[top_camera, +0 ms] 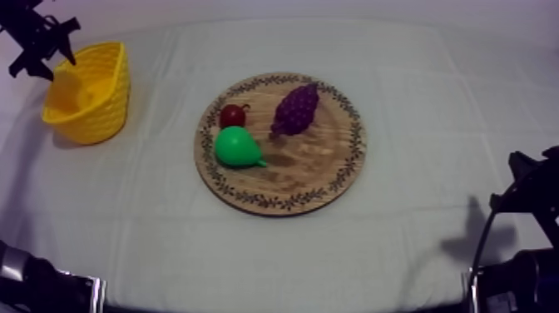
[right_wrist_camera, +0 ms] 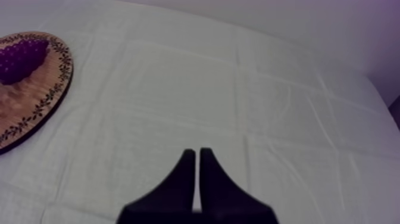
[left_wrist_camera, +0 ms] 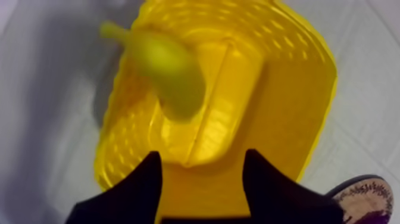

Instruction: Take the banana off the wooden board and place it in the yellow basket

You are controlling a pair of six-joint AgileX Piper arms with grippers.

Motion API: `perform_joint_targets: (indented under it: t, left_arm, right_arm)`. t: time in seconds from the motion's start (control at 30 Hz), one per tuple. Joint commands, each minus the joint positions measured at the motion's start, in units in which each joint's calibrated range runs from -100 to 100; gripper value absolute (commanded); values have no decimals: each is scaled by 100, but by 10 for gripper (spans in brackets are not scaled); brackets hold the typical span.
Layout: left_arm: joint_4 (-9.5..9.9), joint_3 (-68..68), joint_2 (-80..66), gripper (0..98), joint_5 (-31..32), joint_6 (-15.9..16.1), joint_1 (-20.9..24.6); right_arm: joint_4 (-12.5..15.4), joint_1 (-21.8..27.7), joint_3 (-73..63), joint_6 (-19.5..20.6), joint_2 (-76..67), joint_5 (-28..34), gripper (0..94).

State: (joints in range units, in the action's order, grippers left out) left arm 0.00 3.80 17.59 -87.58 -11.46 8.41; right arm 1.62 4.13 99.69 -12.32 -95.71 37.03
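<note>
Left pincer (left_wrist_camera: 202,154) hangs open above the yellow basket (left_wrist_camera: 297,77), and the banana (left_wrist_camera: 169,71) is loose over its hollow, off the wooden board (top_camera: 316,171). The drop looks all but done. Right pincer (right_wrist_camera: 198,173) is closed and idle.

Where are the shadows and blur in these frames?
Left wrist view: banana smeared over the yellow basket, which throws a grey shadow on the cloth beside it. Top view: soft shadows beside the basket, under the grapes on the wooden board, and near the right arm. Right wrist view: even light, no glare.
</note>
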Motion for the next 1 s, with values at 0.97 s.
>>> perform_joint_targets:
  t: [0.97]
  left_arm:
    - [-827,-5430,-7221,0,3309,1031,-1063]
  right_arm:
    - [2,1,-3,-2,-4,-2,6]
